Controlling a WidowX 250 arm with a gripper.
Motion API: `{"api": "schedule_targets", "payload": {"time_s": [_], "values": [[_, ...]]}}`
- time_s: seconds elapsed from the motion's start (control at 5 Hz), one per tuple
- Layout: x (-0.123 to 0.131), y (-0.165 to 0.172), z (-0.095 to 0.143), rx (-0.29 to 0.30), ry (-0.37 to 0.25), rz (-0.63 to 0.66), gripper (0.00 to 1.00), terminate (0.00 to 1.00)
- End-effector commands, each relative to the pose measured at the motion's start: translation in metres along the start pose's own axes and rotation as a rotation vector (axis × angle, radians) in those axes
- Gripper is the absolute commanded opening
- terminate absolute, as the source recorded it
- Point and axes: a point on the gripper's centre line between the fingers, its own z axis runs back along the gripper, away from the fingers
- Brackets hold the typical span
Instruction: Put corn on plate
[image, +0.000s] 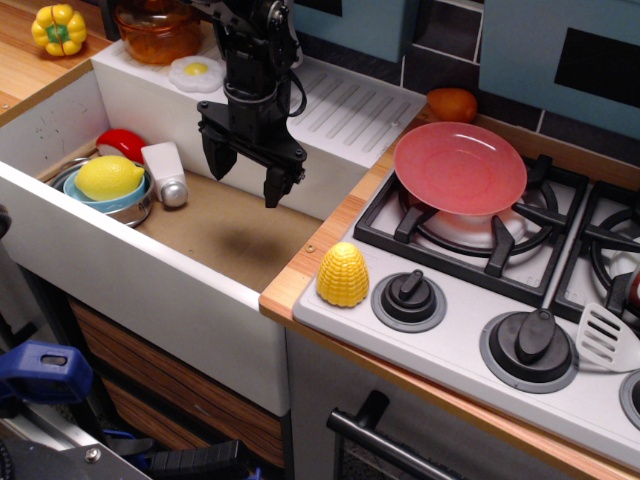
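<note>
While the corn stands beside a stove knob, empty jaws gape wide above the sink.

A toy kitchen fills the view. A white sink basin with a brown floor sits at nine o'clock, a wooden counter strip beside it. A grey stove top with black burner grates lies at three o'clock. Blue cabinet panels back it at twelve o'clock.
</note>
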Motion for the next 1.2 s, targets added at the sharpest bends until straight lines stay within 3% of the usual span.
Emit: {"api": "schedule_targets", "payload": {"time_s": [0.0, 0.4, 0.6, 0.8, 1.0], "values": [[0.000, 0.000, 0.000, 0.000, 0.000, 0.000, 1.00, 0.00], [-0.006, -0.018, 0.092, 0.165, -0.006, 0.086, 1.00, 0.00], [-0.025, -0.039, 0.133, 0.172, 0.019, 0.087, 1.00, 0.00], [-0.063, -0.066, 0.149, 0.145, 0.000, 0.080, 1.00, 0.00], [-0.085, -0.085, 0.155, 0.117, -0.015, 0.054, 1.00, 0.00]]}}
